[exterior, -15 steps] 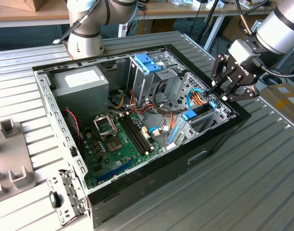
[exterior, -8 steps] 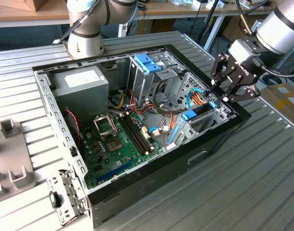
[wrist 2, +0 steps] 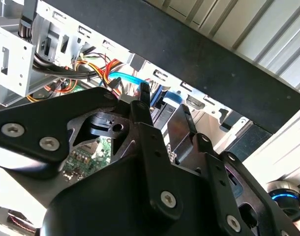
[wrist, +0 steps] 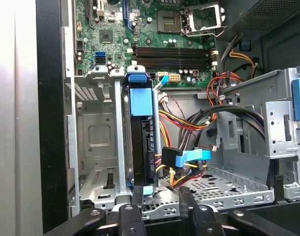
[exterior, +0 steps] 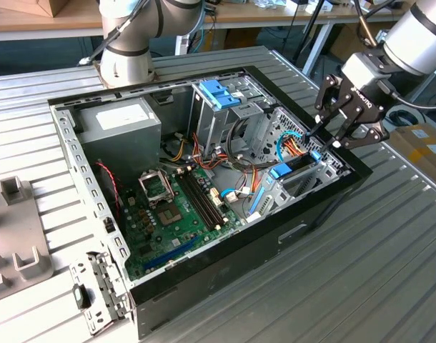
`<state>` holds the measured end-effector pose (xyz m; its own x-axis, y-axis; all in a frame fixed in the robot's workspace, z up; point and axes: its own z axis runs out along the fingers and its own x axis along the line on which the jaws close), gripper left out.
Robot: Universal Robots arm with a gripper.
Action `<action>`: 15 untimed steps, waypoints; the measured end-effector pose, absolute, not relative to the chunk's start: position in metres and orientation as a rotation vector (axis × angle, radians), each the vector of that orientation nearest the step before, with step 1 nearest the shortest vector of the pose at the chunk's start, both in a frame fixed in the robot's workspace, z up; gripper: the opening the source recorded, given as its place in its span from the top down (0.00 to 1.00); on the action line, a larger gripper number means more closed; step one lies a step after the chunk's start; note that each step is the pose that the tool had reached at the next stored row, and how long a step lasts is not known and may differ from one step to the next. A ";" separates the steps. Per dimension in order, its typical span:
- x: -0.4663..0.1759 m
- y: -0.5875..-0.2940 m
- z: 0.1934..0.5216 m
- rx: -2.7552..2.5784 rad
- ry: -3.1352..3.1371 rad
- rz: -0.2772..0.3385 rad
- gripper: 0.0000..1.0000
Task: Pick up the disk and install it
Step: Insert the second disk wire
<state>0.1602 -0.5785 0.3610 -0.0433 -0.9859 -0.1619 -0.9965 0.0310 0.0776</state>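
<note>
The disk (exterior: 284, 170) stands on edge in a slot of the metal drive bay at the end of the open computer case toward the exterior view's right. Its light blue frame (wrist: 141, 101) and dark connector edge face me in the first wrist view. My gripper (exterior: 324, 140) hovers just above that bay, open, with nothing between its black fingers (wrist: 187, 199). One fingertip sits close over the disk's near end; the other is off to the side over the perforated bay floor. The second wrist view shows the blue frame (wrist 2: 172, 97) between the fingers.
The case holds a green motherboard (exterior: 175, 207), a grey power-supply box (exterior: 118, 121), a metal cage with a blue handle (exterior: 219, 93), and bundled coloured cables (wrist: 189, 123). A blue-tabbed cable plug (wrist: 192, 158) hangs beside the disk. Grey fixtures (exterior: 18, 236) lie at the exterior view's left.
</note>
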 end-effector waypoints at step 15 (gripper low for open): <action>0.158 -0.575 0.362 -2.128 2.209 0.260 0.58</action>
